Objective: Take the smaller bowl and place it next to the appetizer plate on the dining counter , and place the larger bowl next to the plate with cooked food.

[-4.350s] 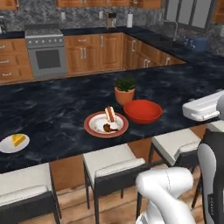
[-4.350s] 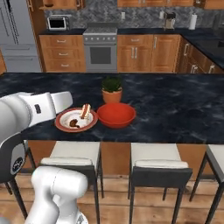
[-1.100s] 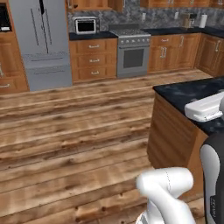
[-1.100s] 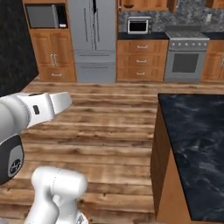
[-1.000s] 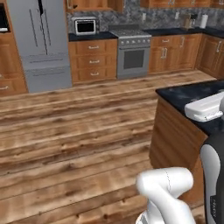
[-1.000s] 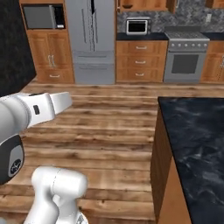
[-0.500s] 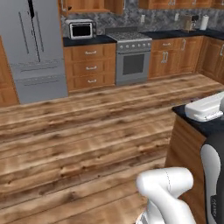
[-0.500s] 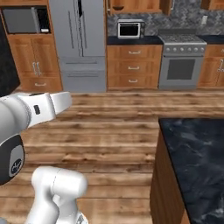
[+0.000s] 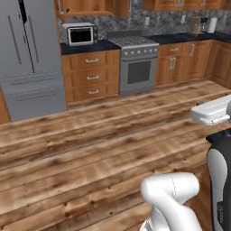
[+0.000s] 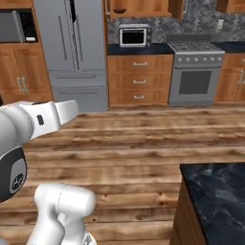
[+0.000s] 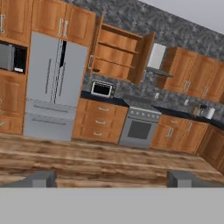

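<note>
Swinging away from the island, the base has turned so that both base cameras now face the far kitchen wall, and the plates and red bowl seen on the black top some seconds ago have left the picture along with most of the counter. From the left base view, a grey fridge (image 9: 29, 58) stands at the left, a microwave (image 9: 80, 34) sits on the dark worktop beside it, and a steel oven (image 9: 138, 67) follows to the right; bare plank floor (image 9: 90, 149) lies between robot and cabinets, with nothing blocking a drive across it. From the right base view, one corner of the dining counter (image 10: 220, 191) remains at the lower right, its marbled top bare where it shows, so the red bowl and both plates are out of frame. In the hand view, the gripper (image 11: 111, 179) points level at the cabinets, fingertips (image 11: 39, 179) spread wide apart with nothing between them, a sensible carry pose while travelling; an upper cupboard (image 11: 118, 54) stands with its doors swung wide. My guess is the robot is heading off to fetch a bowl, perhaps from that cupboard
</note>
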Available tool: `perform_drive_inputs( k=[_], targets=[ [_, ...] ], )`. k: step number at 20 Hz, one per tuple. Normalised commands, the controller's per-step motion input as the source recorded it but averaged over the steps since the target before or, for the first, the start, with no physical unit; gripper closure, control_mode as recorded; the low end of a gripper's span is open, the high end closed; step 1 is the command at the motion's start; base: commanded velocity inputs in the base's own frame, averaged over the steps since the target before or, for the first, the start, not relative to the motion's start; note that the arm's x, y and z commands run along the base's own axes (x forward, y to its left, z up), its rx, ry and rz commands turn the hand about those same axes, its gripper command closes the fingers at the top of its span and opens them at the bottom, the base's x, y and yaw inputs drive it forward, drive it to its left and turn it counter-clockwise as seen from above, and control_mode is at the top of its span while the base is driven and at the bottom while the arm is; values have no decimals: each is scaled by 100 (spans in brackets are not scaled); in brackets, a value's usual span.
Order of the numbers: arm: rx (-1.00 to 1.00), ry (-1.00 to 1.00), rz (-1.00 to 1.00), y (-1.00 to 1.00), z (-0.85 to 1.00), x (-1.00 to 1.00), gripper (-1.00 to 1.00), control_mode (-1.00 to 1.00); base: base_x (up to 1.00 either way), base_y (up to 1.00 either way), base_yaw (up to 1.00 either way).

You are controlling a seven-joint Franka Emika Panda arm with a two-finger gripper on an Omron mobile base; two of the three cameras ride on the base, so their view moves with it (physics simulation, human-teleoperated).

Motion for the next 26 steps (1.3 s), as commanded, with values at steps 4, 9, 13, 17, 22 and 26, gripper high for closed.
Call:
perform_drive_inputs(
  k=[4,9,13,17,22,26],
  targets=[
    [0,0,0,0,0,0,-100,100,100,9,-6],
    [0,0,0,0,0,0,-100,100,100,5,-3],
    [0,0,0,0,0,0,-100,100,100,1,-1],
    [0,0,0,0,0,0,-100,100,100,0,0],
    [0,0,0,0,0,0,-100,100,100,-9,0],
    [0,0,0,0,0,0,-100,100,100,-23,1]
  ],
)
